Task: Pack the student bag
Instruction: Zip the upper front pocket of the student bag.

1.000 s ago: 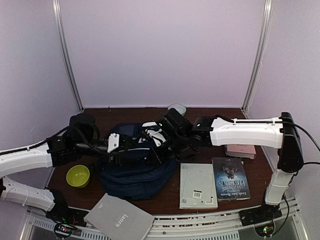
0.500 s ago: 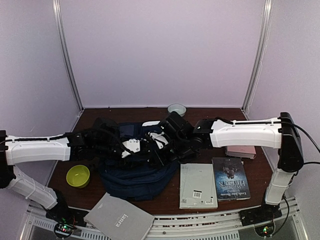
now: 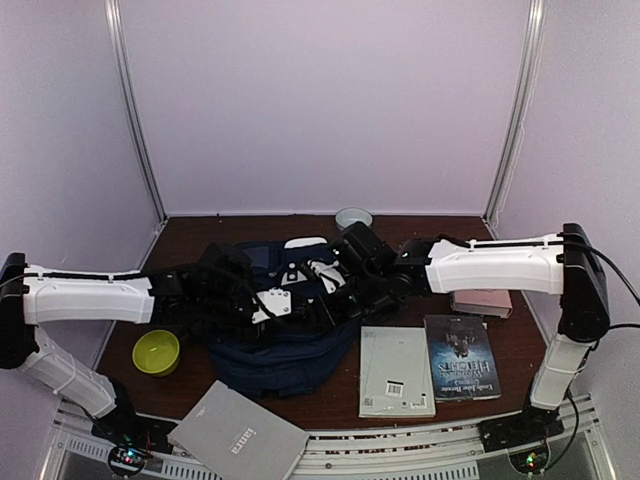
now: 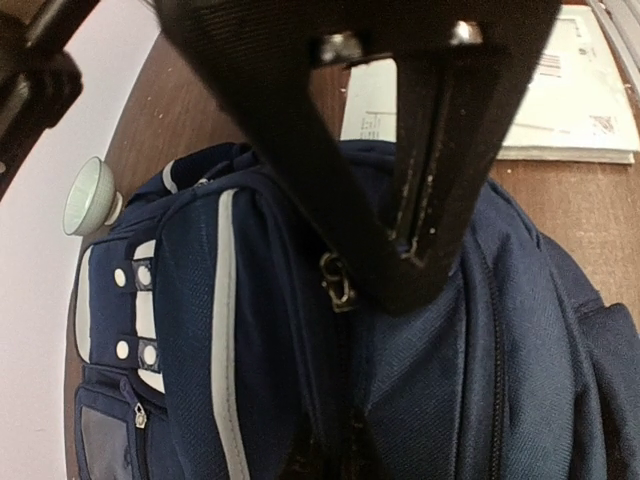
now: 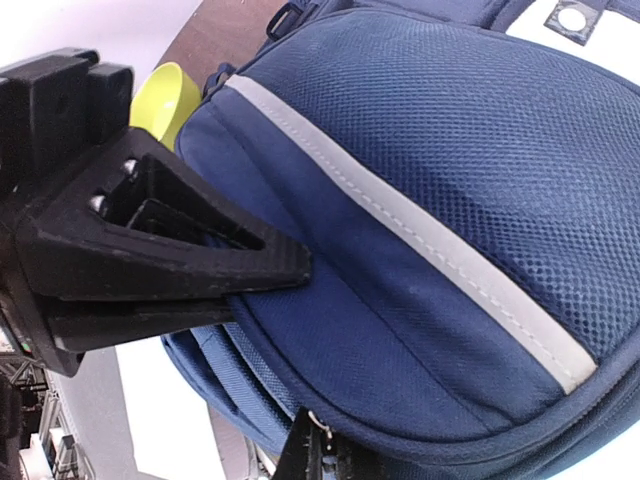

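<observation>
Right claw: jaws together, tips pressed to the bag (image 4: pixel 250 330) at its zip seam, just beside the zip pull (image 4: pixel 338 285). Whether they pinch the pull or the cloth cannot be told.

Left claw: jaws together, tips against the bag's striped side. A pinch on cloth is likely but not confirmed.

The bag lies mid-worktop, left of centre, between both arms.

Hazards:
- Claw contact. Both claws work the same part of the bag, close together. A pull by either could bring them into each other.
- Slip. A thin hold on cloth or pull may let go under tension.
- Drag. A pull toward the left edge would push the bag into the green bowl (image 3: pixel 156 351) beside it. A pull toward the near edge would push it into the grey folder (image 3: pixel 238 438), which overhangs that edge and could fall.

Room: the booklet (image 3: pixel 396 370) and book (image 3: pixel 461 358) fill the near-right area. Bare wood shows along the far edge on either side of the cup (image 3: pixel 353 217).
</observation>
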You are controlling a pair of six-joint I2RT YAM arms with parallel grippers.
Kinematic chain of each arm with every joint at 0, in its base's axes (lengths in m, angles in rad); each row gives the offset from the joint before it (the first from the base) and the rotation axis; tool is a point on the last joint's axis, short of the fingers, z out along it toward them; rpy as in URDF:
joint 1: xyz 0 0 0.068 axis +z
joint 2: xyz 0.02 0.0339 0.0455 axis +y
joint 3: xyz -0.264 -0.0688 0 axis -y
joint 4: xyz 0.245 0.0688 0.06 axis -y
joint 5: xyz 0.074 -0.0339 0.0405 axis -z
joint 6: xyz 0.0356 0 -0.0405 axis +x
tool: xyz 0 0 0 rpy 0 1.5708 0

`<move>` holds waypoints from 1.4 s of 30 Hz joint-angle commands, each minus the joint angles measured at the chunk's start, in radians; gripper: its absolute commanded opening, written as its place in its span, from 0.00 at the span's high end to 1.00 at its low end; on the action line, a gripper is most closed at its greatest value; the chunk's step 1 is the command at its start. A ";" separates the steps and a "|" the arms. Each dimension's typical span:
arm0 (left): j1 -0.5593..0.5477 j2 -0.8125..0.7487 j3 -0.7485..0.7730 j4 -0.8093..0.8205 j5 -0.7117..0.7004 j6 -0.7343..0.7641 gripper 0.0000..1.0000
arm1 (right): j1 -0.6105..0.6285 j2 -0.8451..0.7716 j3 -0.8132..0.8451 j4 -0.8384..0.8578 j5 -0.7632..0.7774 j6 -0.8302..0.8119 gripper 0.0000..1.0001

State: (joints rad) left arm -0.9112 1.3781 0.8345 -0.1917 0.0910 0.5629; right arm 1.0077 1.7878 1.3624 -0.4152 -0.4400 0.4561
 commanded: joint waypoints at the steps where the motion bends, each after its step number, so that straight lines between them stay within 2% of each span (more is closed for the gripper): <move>1: 0.007 -0.013 0.012 -0.032 -0.091 0.021 1.00 | -0.031 -0.089 -0.018 0.005 0.019 -0.041 1.00; 7: -0.030 -0.151 -0.080 0.001 -0.064 0.115 1.00 | -0.178 -0.134 -0.078 -0.230 0.251 -0.191 1.00; 11: -0.062 -0.169 -0.083 -0.030 -0.079 0.153 1.00 | -0.258 -0.110 -0.061 -0.310 0.324 -0.266 1.00; 17: -0.093 -0.167 -0.079 -0.069 -0.039 0.171 1.00 | -0.306 -0.015 0.088 -0.385 0.378 -0.350 1.00; 24: -0.102 -0.229 -0.090 -0.076 0.006 0.180 1.00 | -0.346 0.132 0.295 -0.589 0.663 -0.447 1.00; 25: -0.102 -0.237 -0.093 -0.070 0.010 0.180 1.00 | -0.347 0.148 0.316 -0.606 0.653 -0.484 1.00; 28: -0.101 -0.257 -0.114 -0.033 0.014 0.185 1.00 | -0.314 0.169 0.326 -0.672 0.478 -0.693 1.00; 31: -0.102 -0.268 -0.123 -0.019 0.028 0.185 1.00 | -0.249 0.161 0.266 -0.685 0.501 -0.827 1.00; 35: -0.102 -0.257 -0.114 -0.011 0.089 0.187 1.00 | -0.261 0.194 0.302 -0.664 0.535 -0.824 1.00; 42: -0.104 -0.249 -0.097 -0.043 0.155 0.184 1.00 | -0.284 0.290 0.497 -0.626 0.707 -0.731 1.00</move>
State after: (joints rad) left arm -0.9836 1.1988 0.7219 -0.1349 0.0334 0.7200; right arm 0.8593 1.9968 1.7954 -0.9993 -0.2859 -0.3511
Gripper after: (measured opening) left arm 0.042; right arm 0.041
